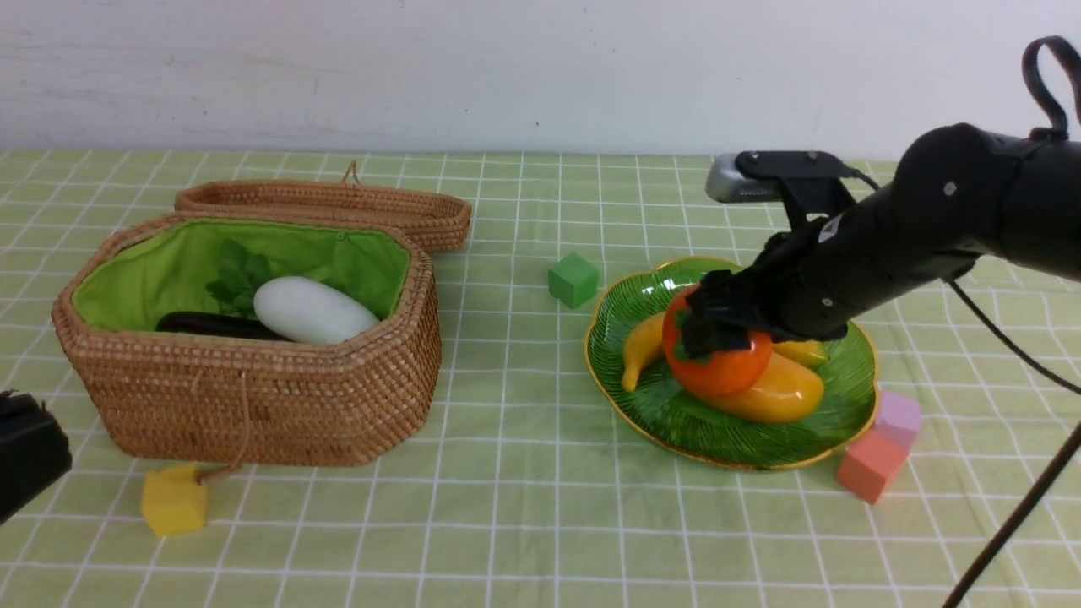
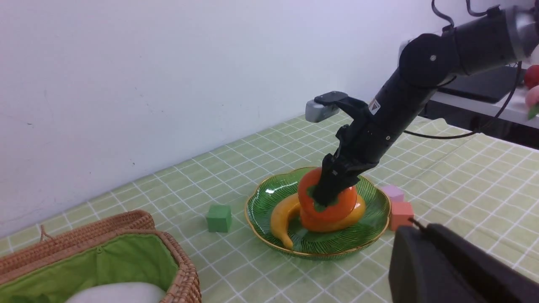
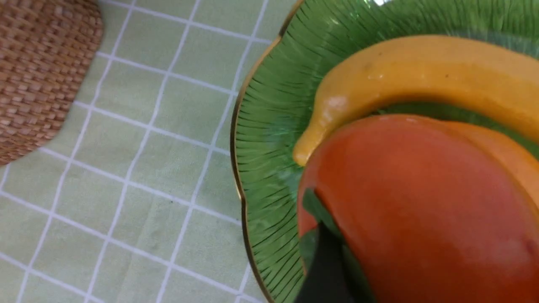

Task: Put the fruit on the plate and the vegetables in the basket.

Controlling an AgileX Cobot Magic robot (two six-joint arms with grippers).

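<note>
The green plate (image 1: 743, 439) holds the fruit: a yellow banana (image 1: 642, 346), an orange-yellow mango (image 1: 781, 393), and on top of them an orange-red persimmon (image 1: 726, 367). My right gripper (image 1: 714, 325) comes down over the persimmon's leafy cap and is shut on it; one dark finger (image 3: 324, 269) lies against its side. The wicker basket (image 1: 253, 397) at the left holds the vegetables: a white radish (image 1: 312, 311) and a dark eggplant (image 1: 203, 323). My left gripper (image 2: 414, 227) is shut and empty, high above the table's front left, away from everything.
The basket's lid (image 1: 338, 207) lies open behind it. A green cube (image 1: 573, 279) sits between basket and plate. A yellow cube (image 1: 173, 500) lies in front of the basket. A pink cube (image 1: 871, 464) and a lilac cube (image 1: 898, 416) touch the plate's right rim.
</note>
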